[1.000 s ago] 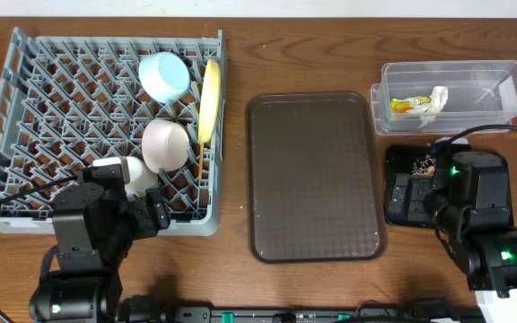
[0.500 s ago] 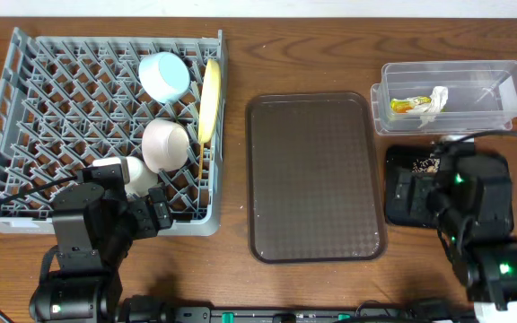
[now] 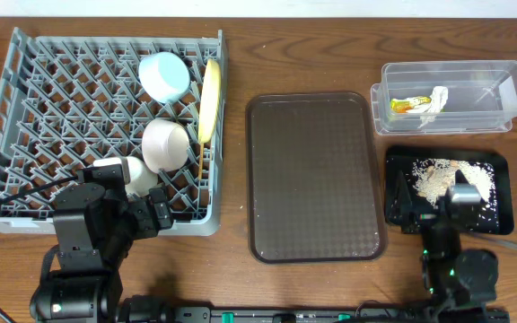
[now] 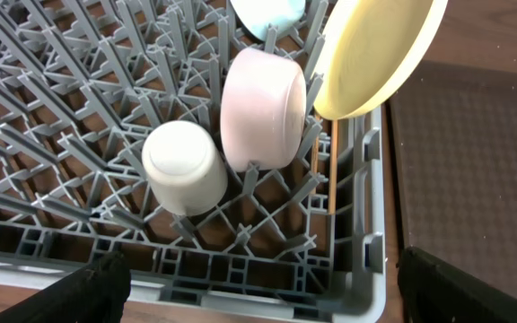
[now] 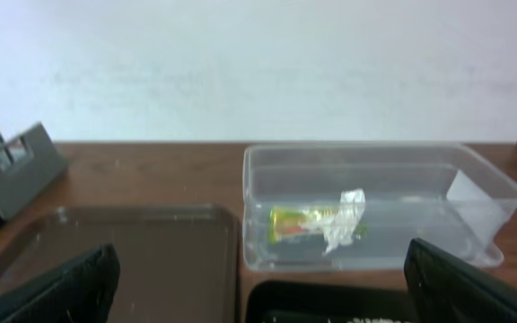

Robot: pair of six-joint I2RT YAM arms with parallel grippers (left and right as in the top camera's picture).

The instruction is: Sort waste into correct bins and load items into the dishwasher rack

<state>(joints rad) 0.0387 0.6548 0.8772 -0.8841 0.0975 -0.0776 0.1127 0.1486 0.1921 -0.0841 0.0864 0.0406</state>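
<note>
My left gripper [image 4: 258, 289] hangs over the near edge of the grey rack [image 3: 25, 135], its 2 fingers spread wide, holding nothing. Beyond it in the rack sit the white cup [image 4: 185, 166], white bowl [image 4: 263, 108], chopsticks [image 4: 333, 170], yellow plate [image 4: 375, 54] on edge, then the blue bowl [image 3: 164, 76]. My right gripper [image 5: 258, 289] is also spread and empty. Rice scraps [image 3: 433, 178] lie in the black tray [image 3: 501, 193]; farther off, the wrapper [image 3: 402, 106] and white scrap [image 3: 435, 100] lie in the clear tub [image 3: 492, 85].

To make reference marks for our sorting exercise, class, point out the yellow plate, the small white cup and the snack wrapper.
yellow plate [image 4: 375, 54]: left wrist view, on its broad flat side.
small white cup [image 4: 185, 166]: left wrist view, on the end facing the camera.
snack wrapper [image 5: 299, 222]: right wrist view, on its printed middle.
</note>
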